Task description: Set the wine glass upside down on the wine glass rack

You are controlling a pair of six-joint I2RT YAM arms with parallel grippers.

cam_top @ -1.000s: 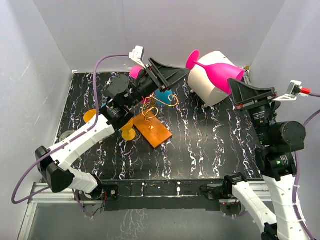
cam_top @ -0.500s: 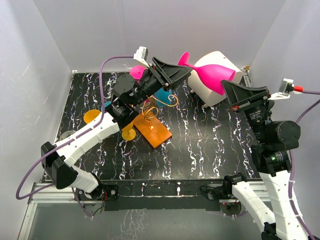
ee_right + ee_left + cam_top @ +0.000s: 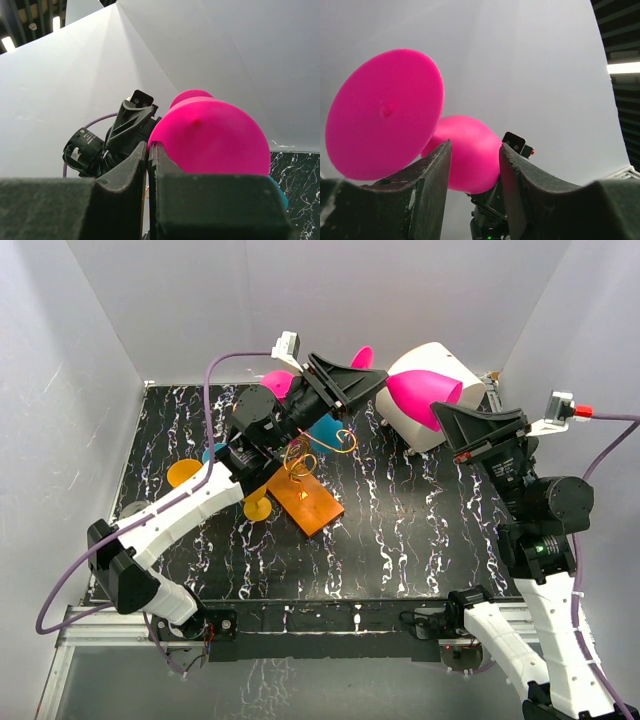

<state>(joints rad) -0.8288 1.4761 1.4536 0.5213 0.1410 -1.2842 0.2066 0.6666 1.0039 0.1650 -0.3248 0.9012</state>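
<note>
Handover likely hinges on the left gripper point(image 3: 474, 148), jaws apart just behind the foot point(image 3: 385, 112), closing on the stem before the right gripper point(image 3: 148, 146), pinched shut on the bowl point(image 3: 210, 135), frees the wine glass point(image 3: 425, 390) held aloft beyond the wine glass rack point(image 3: 312, 502).

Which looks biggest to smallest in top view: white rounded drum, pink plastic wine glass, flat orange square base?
1. White rounded drum
2. Pink plastic wine glass, flat orange square base: alike; glass raised nearer camera.

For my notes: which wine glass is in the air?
The pink wine glass held by the right gripper; the orange glass is down on the table.
</note>
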